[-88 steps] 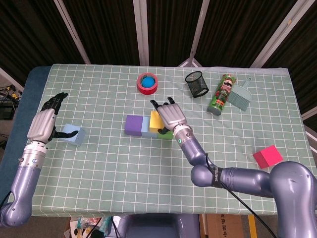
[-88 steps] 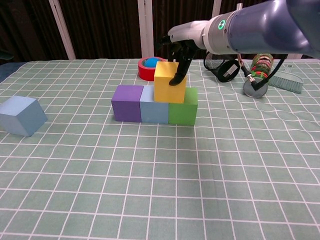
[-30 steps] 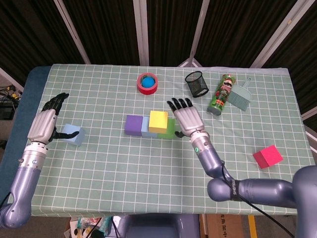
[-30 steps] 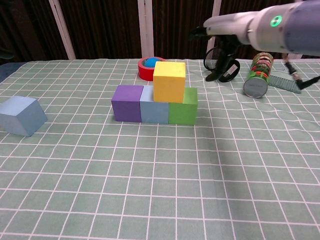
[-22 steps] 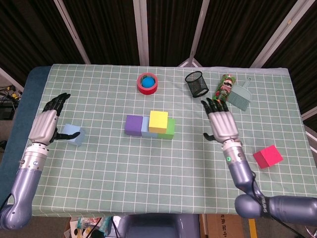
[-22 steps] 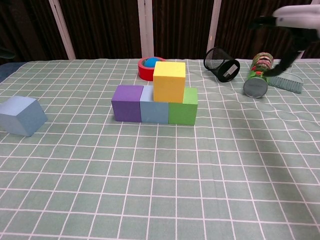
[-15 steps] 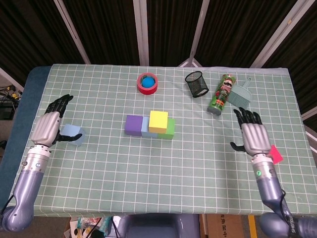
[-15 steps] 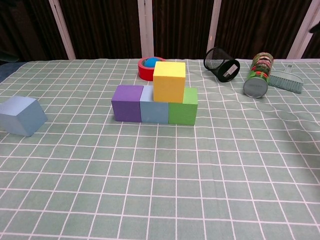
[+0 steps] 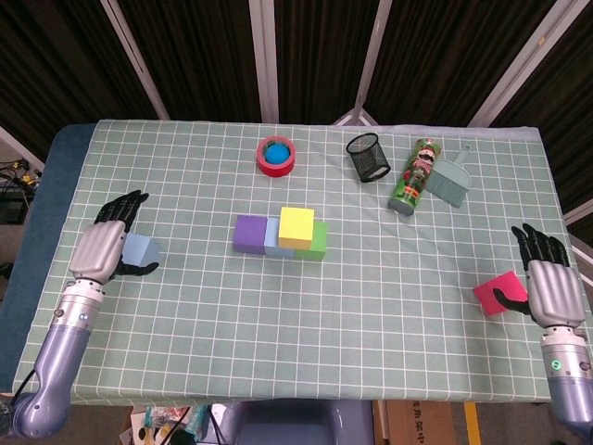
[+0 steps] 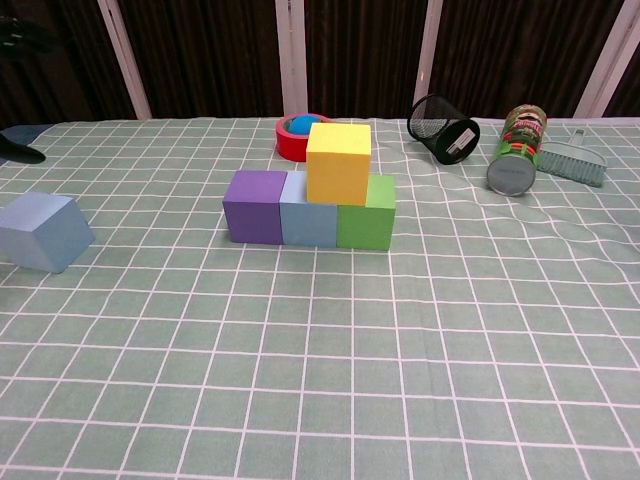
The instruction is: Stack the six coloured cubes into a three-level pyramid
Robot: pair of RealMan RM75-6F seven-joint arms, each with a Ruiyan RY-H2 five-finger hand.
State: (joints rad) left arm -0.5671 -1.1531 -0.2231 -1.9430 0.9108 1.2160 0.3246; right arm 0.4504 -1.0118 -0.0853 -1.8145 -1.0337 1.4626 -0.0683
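Right hand (image 9: pixel 554 286) spread, empty, just right of red cube (image 9: pixel 499 293) near worktop's right edge. Left hand (image 9: pixel 104 248) spread, fingers apart, beside pale blue cube (image 9: pixel 141 250) at left. Yellow cube (image 9: pixel 296 225) sits atop purple-blue-green row (image 10: pixel 308 209) mid-worktop.

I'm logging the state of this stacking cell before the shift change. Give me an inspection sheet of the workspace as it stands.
Surface: table under a green checked cloth, lying flat.
Job's things: purple cube, light blue cube and green cube in a touching row; yellow cube on top, over the blue-green joint. Second blue cube far left, tilted; red cube far right.
Clutter: red tape roll with a blue centre, mesh cup on its side, snack can lying down, dustpan brush.
Hands: left hand over the second blue cube, right hand beside the red cube; neither plainly grips.
Cables: some at the left edge, off the table.
Surroundings: dark curtains, pale frame bars.
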